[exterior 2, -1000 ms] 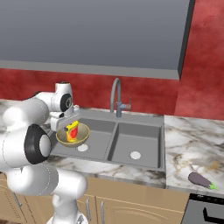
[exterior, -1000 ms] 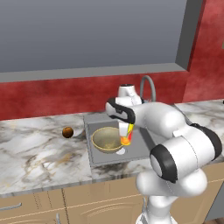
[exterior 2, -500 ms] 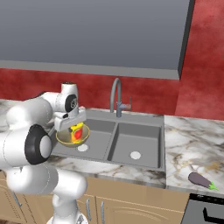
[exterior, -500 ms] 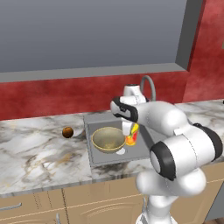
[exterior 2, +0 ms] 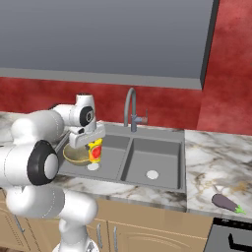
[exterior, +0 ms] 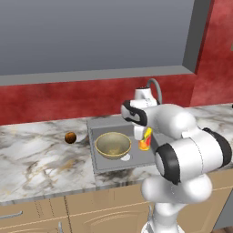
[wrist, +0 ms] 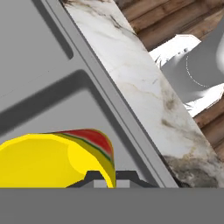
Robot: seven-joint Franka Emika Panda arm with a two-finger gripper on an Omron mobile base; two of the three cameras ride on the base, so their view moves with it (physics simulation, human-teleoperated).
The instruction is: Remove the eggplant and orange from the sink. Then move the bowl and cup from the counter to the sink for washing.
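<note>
Now the hand grips the cup over the sink, bowl at its nine o'clock.

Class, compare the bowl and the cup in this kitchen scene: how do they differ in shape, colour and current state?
The bowl is wide, shallow and tan-yellow; the cup is narrow, cylindrical and bright yellow with a red-orange mark. The bowl sits in the left basin of the sink, free of the robot; the cup is gripped by the gripper over that basin, beside the bowl. Both are open-topped dishes at the same basin.
</note>
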